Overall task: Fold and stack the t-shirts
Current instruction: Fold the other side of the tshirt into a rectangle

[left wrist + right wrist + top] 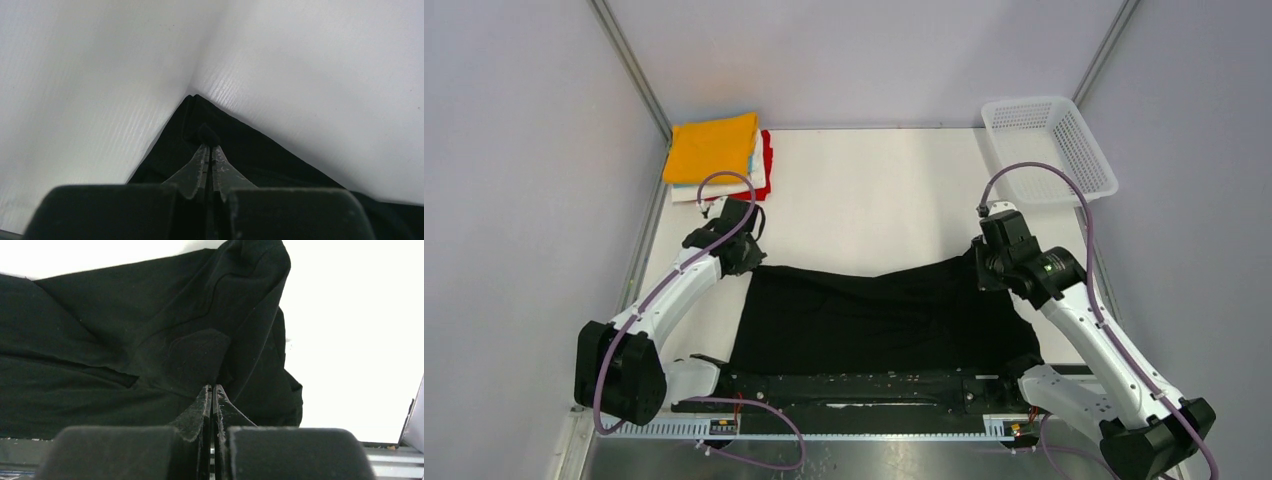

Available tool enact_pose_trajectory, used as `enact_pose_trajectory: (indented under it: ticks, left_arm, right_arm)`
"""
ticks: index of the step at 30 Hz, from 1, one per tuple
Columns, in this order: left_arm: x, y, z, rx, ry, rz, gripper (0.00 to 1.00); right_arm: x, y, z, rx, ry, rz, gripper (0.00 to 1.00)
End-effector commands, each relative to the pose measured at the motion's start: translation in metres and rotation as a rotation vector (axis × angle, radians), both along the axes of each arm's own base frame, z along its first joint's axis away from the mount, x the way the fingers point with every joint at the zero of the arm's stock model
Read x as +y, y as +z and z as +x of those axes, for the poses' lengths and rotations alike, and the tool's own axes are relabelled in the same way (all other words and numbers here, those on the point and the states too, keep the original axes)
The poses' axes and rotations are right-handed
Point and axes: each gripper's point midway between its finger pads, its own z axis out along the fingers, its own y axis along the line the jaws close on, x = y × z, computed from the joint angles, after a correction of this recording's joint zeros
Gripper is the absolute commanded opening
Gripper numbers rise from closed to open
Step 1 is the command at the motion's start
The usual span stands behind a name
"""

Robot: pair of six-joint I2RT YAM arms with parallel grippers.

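Observation:
A large black t-shirt (879, 320) lies across the near half of the white table. My left gripper (746, 262) is shut on its far left corner; in the left wrist view a nub of black cloth (207, 134) sticks out past the closed fingertips (210, 148). My right gripper (980, 272) is shut on the far right edge, which is lifted a little; in the right wrist view the black cloth (175, 340) hangs from the closed tips (211, 388). A stack of folded shirts with the orange-yellow one (712, 146) on top sits at the far left corner.
A white plastic mesh basket (1049, 146) stands at the far right corner. White, light blue and red edges (765, 160) show under the orange-yellow shirt. Bare white table (874, 190) lies between the stack and the basket. Grey walls close in both sides.

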Motion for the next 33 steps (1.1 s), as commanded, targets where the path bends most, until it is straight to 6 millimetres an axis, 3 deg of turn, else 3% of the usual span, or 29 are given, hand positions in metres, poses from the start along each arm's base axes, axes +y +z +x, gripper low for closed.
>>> enact_pose_trajectory:
  ticks: [1,9,14,17,18,20,21,23,25,26,28,30,32,33]
  left_arm:
    - [0.004,0.001,-0.001,-0.034,0.036,0.006,0.00]
    - [0.011,-0.010,-0.019,-0.008,0.060,0.018,0.00]
    - [0.017,-0.023,-0.031,0.014,0.085,0.030,0.00]
    - [0.018,-0.034,-0.037,0.035,0.090,0.025,0.02]
    - [0.017,-0.037,-0.039,0.044,0.091,0.021,0.04]
    - [0.019,-0.046,-0.046,0.070,0.097,0.027,0.08]
    - [0.021,-0.050,-0.050,0.089,0.103,0.036,0.11]
    - [0.028,-0.055,-0.058,0.122,0.132,0.065,0.22]
    - [0.033,-0.057,-0.065,0.144,0.156,0.089,0.29]
    - [0.035,-0.055,-0.065,0.145,0.161,0.095,0.38]
    - [0.036,-0.047,-0.063,0.134,0.171,0.101,0.47]
    - [0.031,-0.033,-0.057,0.102,0.160,0.072,0.62]
    - [0.020,-0.016,-0.048,0.052,0.123,0.017,0.92]
    - [0.014,-0.004,-0.042,0.017,0.097,-0.012,0.99]
  right_arm:
    - [0.006,0.001,-0.016,0.070,-0.039,0.053,0.00]
    - [-0.016,-0.007,-0.060,0.143,-0.244,0.080,0.00]
    - [-0.012,-0.045,-0.086,0.267,-0.301,0.117,0.00]
    - [-0.015,-0.068,-0.094,0.321,-0.359,0.097,0.10]
    - [-0.016,-0.074,-0.096,0.334,-0.373,0.088,0.19]
    - [-0.015,-0.087,-0.103,0.377,-0.381,0.085,0.23]
    - [-0.013,-0.091,-0.106,0.400,-0.375,0.089,0.29]
    - [-0.010,-0.091,-0.106,0.411,-0.369,0.100,0.57]
    - [-0.011,-0.086,-0.100,0.382,-0.357,0.093,0.63]
    - [-0.014,-0.080,-0.095,0.356,-0.348,0.079,0.72]
    - [-0.022,-0.065,-0.088,0.299,-0.346,0.043,0.98]
    - [-0.022,-0.046,-0.077,0.215,-0.327,0.065,1.00]
    - [-0.013,-0.031,-0.062,0.119,-0.284,0.138,0.99]
    - [-0.006,-0.025,-0.054,0.069,-0.254,0.181,1.00]
